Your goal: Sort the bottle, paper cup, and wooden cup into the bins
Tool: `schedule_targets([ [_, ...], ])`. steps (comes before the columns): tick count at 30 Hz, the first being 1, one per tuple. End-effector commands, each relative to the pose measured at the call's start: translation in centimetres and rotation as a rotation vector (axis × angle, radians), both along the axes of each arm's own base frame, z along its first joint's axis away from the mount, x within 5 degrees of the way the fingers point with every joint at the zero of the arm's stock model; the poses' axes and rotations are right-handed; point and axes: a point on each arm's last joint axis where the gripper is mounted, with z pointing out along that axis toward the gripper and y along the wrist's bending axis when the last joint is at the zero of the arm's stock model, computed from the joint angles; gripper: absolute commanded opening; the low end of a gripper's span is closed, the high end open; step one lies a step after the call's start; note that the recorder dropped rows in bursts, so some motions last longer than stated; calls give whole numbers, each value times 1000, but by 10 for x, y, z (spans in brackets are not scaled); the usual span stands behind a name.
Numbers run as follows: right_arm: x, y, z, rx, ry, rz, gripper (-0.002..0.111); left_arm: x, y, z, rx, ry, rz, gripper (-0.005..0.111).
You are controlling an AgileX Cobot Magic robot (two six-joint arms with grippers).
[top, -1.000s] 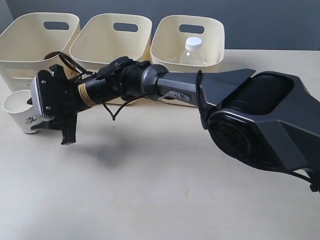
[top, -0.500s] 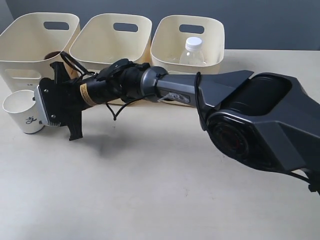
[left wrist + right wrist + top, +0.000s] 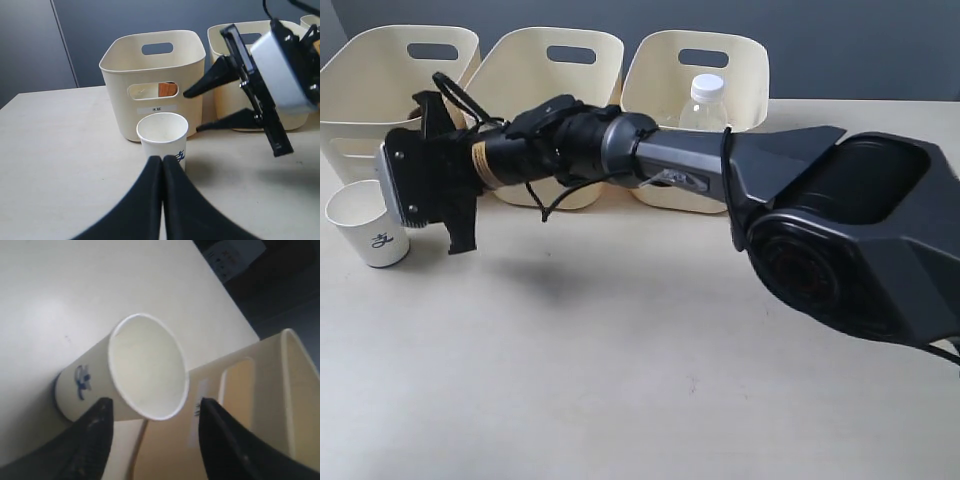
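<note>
paper cup (image 3: 368, 228) is upright on the table (image 3: 620, 380), right in front of the left bin (image 3: 355, 95). The right arm (image 3: 670, 170) is stretched across to that side. The right gripper (image 3: 191, 112) hangs just beside the cup and a bit higher, jaws partway open w/ nothing between them. In its own wrist view the cup's rim sits just past the two fingertips, not touching afaict. The left gripper (image 3: 162, 161) is well above the table, fingers pressed together tip to tip, holding nothing, tips pointing at the cup's base. The bottle (image 3: 705, 105) stands in the right bin (image 3: 655, 90), white cap on. A reddish-brown bit of the wooden cup (image 3: 167, 90) shows thru the left bin's front cutout. Can't see into the middle bin (image 3: 520, 90) from here.
</note>
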Motion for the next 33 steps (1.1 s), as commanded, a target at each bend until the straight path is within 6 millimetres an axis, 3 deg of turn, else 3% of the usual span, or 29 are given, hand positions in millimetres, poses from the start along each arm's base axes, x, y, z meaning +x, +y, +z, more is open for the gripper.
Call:
schedule_targets([
  [1,-4,-4,38,55,-9,0,50,0,0,2,-4,-12,-1,0],
  [6,-16,-7,39,35,28,9,50,0,0,2,-4,-12,-1,0],
  [10,-16,-19,61,72,342,-8,50,0,0,2,-4,-12,-1,0],
  [12,-14,-31,84,94,465,13,41,0,0,2,-4,-12,-1,0],
  [17,-4,-49,148,227,501,-152,5,0,0,2,-4,-12,-1,0],
  [24,-13,-48,206,360,667,-154,4,0,0,2,-4,-12,-1,0],
  [28,-6,-40,217,452,796,-243,3,0,0,2,-4,-12,-1,0],
  [33,11,-30,220,598,1104,-377,3,0,0,2,-4,-12,-1,0],
])
